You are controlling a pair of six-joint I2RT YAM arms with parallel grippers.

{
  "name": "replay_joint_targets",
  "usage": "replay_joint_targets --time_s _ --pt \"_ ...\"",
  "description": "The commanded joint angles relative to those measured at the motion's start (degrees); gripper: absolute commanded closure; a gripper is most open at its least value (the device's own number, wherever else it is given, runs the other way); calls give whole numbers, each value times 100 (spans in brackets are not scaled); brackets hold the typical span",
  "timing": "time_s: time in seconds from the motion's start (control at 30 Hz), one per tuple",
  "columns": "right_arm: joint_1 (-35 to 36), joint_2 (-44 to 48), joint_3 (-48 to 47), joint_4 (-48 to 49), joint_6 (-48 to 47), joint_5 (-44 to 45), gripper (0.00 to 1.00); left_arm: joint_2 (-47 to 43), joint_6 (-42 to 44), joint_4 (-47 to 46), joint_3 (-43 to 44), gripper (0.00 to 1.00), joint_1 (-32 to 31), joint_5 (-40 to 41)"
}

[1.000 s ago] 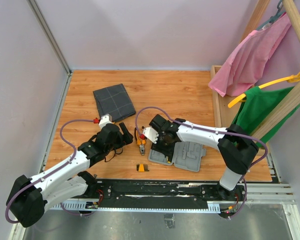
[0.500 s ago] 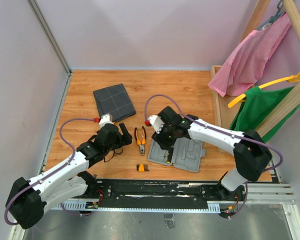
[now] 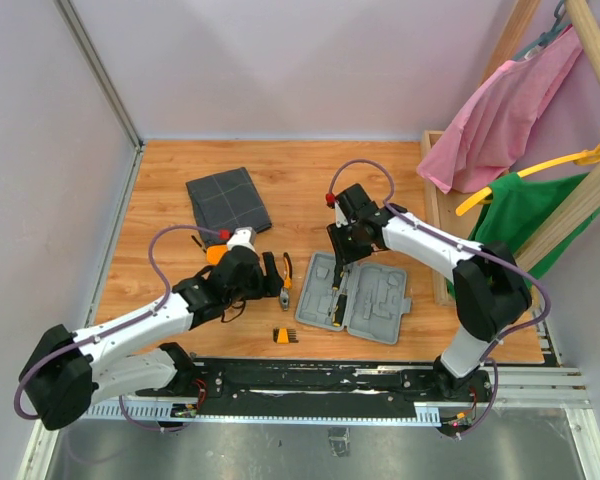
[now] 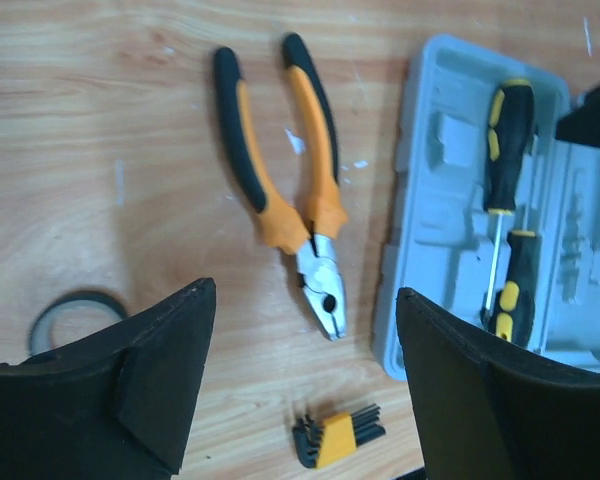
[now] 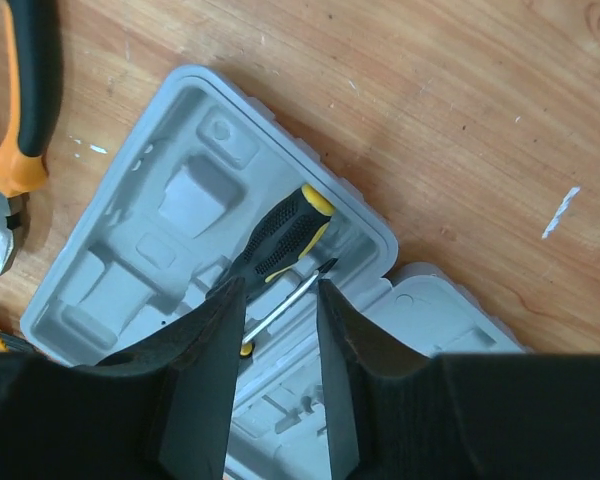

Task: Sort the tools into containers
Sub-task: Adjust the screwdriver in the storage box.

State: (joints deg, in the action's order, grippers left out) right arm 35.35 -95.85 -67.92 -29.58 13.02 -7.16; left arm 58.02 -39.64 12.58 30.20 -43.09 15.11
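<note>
The left gripper is holding its two fingers wide apart with nothing between them. It is hovering over the one pair of pliers, which is lying on the wooden table just beside the case.

The right gripper is keeping only a narrow gap between its two fingers and is clamping nothing. It is hanging over the far end of the one light-grey case, which is lying open and flat. Two screwdrivers are resting inside it, both in the half nearest the pliers: one along the edge and the other close beside it.

Outside the case, one small orange bit holder is sitting on the wood near the nose of the pliers. One black tape ring is lying beyond the left finger. One round orange piece is showing by the left arm. One dark grey pouch is lying flat farther back, well apart from the case.
</note>
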Motion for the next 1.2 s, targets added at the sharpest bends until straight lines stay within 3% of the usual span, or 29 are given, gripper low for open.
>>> replay_joint_targets --time_s 0.0,0.33,0.8,1.17 --pt "-41 -202 -211 -277 611 225 66 308 -30 -418 257 25 -416 -63" --pt "-37 -599 -304 -171 754 251 78 384 -90 -489 228 27 -595 -71" --pt "66 -1157 -350 -711 790 847 85 710 -38 -513 486 31 -705 -166" --pt "103 -452 -47 -305 915 706 86 1241 -264 -702 748 36 -1211 -77"
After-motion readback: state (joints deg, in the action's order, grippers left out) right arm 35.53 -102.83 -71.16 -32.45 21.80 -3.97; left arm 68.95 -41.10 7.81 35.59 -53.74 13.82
